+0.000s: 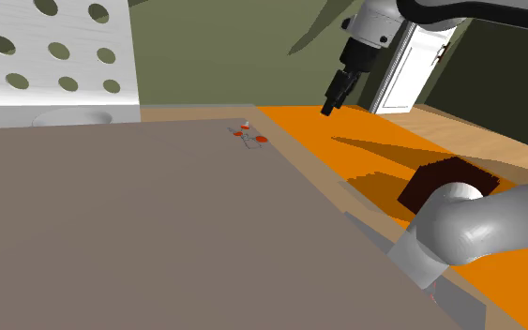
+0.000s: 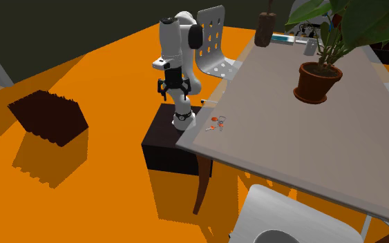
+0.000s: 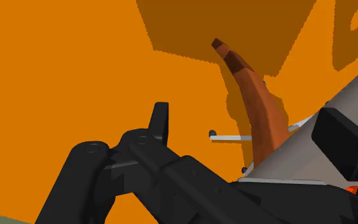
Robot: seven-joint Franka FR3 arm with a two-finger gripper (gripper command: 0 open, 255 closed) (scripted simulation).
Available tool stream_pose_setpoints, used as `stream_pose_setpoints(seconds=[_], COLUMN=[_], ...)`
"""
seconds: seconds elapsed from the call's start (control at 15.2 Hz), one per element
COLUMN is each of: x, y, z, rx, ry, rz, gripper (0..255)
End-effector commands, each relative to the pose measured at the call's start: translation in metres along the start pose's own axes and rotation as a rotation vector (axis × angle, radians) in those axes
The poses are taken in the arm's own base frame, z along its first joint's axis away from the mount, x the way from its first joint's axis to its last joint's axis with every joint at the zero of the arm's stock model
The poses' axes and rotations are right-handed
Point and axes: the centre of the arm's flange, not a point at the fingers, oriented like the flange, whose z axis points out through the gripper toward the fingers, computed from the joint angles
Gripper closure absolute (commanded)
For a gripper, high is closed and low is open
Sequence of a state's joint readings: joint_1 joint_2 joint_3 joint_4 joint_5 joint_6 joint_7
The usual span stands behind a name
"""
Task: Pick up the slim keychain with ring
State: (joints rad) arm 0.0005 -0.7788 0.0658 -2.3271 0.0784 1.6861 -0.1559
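The slim keychain (image 1: 248, 134) lies flat on the grey-brown table (image 1: 130, 225), close to its edge, a thin piece with small red-orange parts and a ring. In the second exterior view the keychain (image 2: 217, 124) sits near the table corner closest to the arm. My black gripper (image 1: 332, 103) hangs in the air past the table's edge, over the orange floor, up and to the shoulder view's right of the keychain. Seen from the second exterior view, the gripper (image 2: 171, 88) points down beside the table. Its fingers (image 3: 161, 121) stand apart with nothing between them.
A brown table leg (image 3: 254, 108) slants below the corner. Farther along the table stands a potted plant (image 2: 317, 79). A white perforated chair (image 1: 60, 56) is at the far side, and a dark box (image 2: 48, 117) rests on the orange floor. The dark stand (image 2: 165, 145) abuts the table.
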Motion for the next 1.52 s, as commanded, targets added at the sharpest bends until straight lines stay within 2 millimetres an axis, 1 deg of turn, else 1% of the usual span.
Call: stream_pose_setpoints(seconds=[0.0, 0.59, 1.19, 1.25, 1.45], x=[0.0, 0.075, 0.154, 0.156, 0.154], y=[0.0, -0.107, -0.208, -0.21, -0.21], z=[0.0, 0.012, 0.035, 0.035, 0.051], rx=[0.0, -0.029, -0.057, -0.058, -0.058], ry=[0.0, -0.104, -0.209, -0.211, -0.211], rz=[0.0, 0.059, 0.119, 0.12, 0.12], gripper=[0, 0, 0, 0, 0])
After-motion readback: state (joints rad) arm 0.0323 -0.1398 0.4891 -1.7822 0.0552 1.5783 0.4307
